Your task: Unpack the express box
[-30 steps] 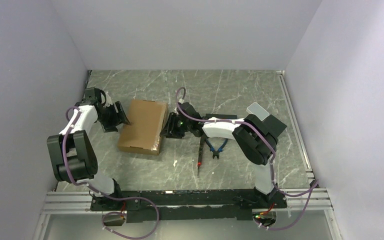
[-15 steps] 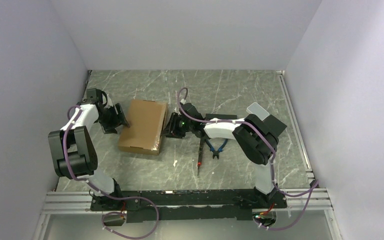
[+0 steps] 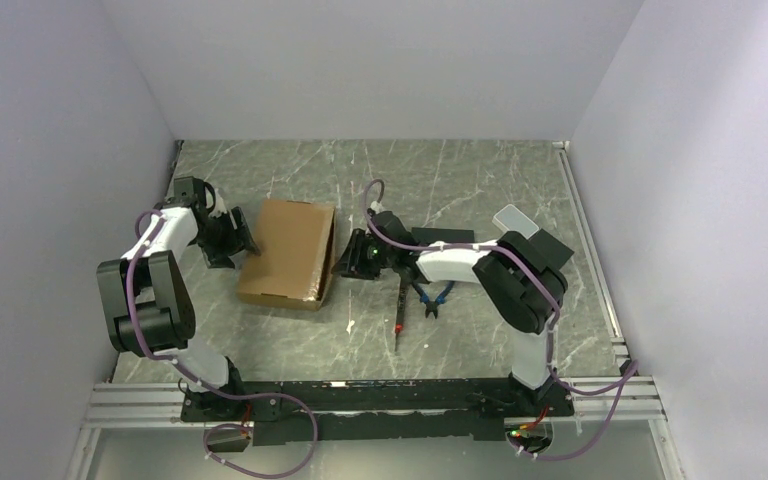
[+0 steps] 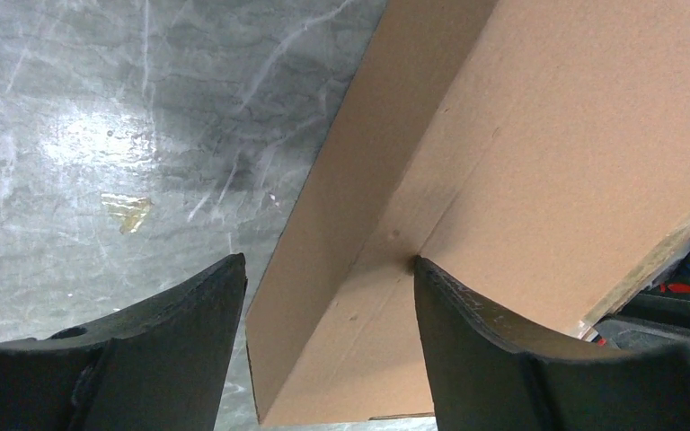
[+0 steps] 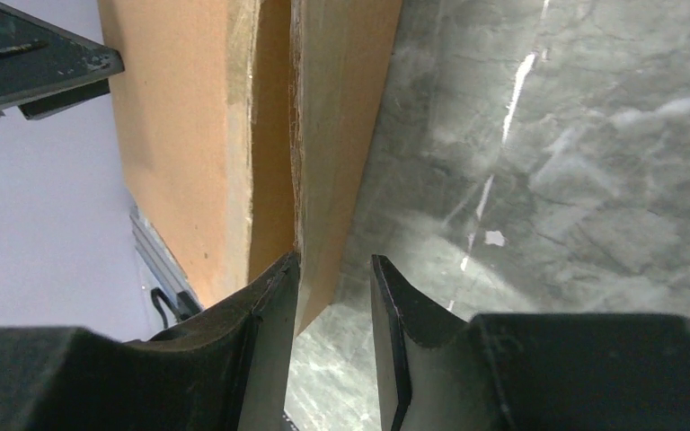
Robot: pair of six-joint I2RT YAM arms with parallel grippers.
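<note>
Express box (image 3: 285,250) flat on the marble table (image 3: 480,170), left of centre, between the two pincers. Lid down over most of its top, yet parted along the right side: a dark slit there in the top view, a side flap bowed away from the box wall in the right wrist view. Contents hidden.

Left gripper (image 4: 328,263) spread wide at the box's left edge, one finger over the top panel, the other out over the table. Right gripper (image 5: 334,260) narrowed to a small gap astride the flap's lower edge, inner finger at the slit; pinching or only hooking, cannot tell. Blue-handled pliers (image 3: 430,293) on the table just right of that gripper.

Versus a second ago: right gripper farther right, slit wider, box and left gripper much as before.
</note>
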